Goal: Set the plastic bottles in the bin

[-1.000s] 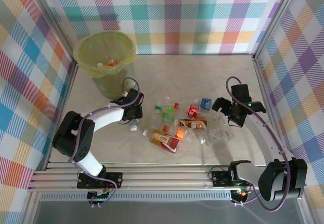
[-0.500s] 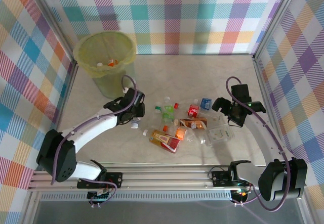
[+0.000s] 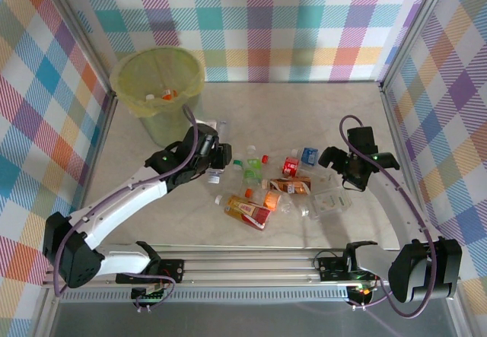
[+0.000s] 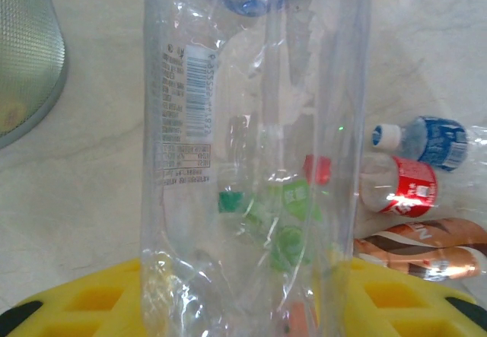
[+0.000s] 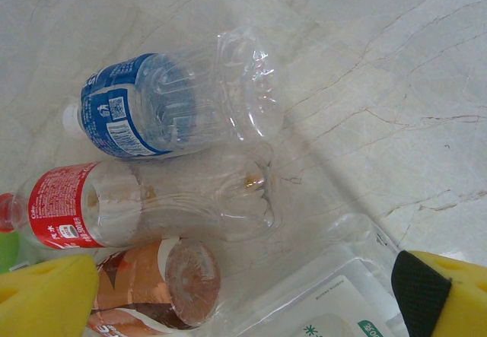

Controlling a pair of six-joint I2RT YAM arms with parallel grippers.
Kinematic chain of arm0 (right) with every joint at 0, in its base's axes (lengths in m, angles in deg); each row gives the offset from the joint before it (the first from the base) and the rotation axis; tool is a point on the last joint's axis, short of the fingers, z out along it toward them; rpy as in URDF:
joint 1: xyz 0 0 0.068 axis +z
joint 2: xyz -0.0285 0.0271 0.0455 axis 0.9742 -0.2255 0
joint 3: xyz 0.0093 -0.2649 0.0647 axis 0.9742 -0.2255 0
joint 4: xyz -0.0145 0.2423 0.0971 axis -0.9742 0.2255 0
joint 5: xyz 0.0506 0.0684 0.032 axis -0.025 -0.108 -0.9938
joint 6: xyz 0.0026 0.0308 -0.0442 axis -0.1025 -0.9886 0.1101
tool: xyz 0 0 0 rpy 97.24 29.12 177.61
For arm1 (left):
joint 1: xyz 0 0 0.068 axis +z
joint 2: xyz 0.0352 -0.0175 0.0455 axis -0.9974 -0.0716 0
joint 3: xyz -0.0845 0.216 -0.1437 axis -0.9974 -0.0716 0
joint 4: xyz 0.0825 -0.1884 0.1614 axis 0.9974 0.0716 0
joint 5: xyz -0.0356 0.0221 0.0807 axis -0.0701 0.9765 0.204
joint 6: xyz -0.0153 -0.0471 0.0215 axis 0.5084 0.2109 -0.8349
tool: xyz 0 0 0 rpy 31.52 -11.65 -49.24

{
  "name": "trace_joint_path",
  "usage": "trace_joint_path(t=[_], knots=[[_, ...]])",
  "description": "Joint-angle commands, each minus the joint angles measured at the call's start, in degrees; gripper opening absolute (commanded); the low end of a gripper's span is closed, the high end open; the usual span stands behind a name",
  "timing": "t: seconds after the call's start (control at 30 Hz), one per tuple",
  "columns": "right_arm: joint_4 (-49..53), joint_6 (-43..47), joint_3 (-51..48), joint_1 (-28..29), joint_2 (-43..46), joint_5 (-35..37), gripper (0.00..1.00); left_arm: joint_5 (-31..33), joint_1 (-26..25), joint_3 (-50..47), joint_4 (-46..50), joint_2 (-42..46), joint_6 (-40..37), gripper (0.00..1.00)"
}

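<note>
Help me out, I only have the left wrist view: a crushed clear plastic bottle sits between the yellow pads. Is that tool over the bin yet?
Observer: No. From above, the left tool holds the crushed clear plastic bottle beside the round yellow-green lined bin, short of its rim.
Operator: Anything in it?
Observer: Yes, a few bottles lie inside.
Operator: The right tool?
Observer: The right tool is open beside a blue-labelled clear bottle.
</note>
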State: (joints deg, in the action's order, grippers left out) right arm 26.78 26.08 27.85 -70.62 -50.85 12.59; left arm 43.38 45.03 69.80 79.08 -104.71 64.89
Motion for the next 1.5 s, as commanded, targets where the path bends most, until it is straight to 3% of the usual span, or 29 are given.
trace_joint_path(t=[0.0, 0.17, 0.4, 0.53, 0.97, 1.13, 1.47], knots=[[-0.3, -0.4, 0.5, -0.3, 0.6, -0.4, 1.0, -1.7, -0.6, 3.1, -1.9, 1.8, -2.0, 0.49], [-0.5, -0.5, 0.1, -0.3, 0.8, -0.2, 1.0, -2.3, -0.6, 8.8, -3.2, 1.8, -5.6, 0.49], [-1.2, -0.9, -0.6, -0.2, 0.9, -0.8, 1.0, 2.8, 0.8, 21.4, -1.4, -1.1, -13.0, 0.49], [-1.3, -0.8, -0.7, -0.2, 1.0, -0.9, 1.0, 4.6, 5.4, 30.7, 3.1, -6.0, -15.2, 0.5], [-1.0, -1.0, -0.6, -0.3, 1.1, -1.5, 1.0, 1.7, 24.8, 51.6, 11.3, -23.9, -14.5, 0.5], [-1.0, -1.1, -0.7, -0.2, 1.1, -1.8, 1.0, 4.1, 28.2, 58.9, 14.1, -31.1, -17.3, 0.5], [-0.7, -1.0, -0.7, -0.3, 0.9, -1.8, 1.0, 1.0, 34.3, 69.3, 20.2, -42.6, -17.9, 0.51]])
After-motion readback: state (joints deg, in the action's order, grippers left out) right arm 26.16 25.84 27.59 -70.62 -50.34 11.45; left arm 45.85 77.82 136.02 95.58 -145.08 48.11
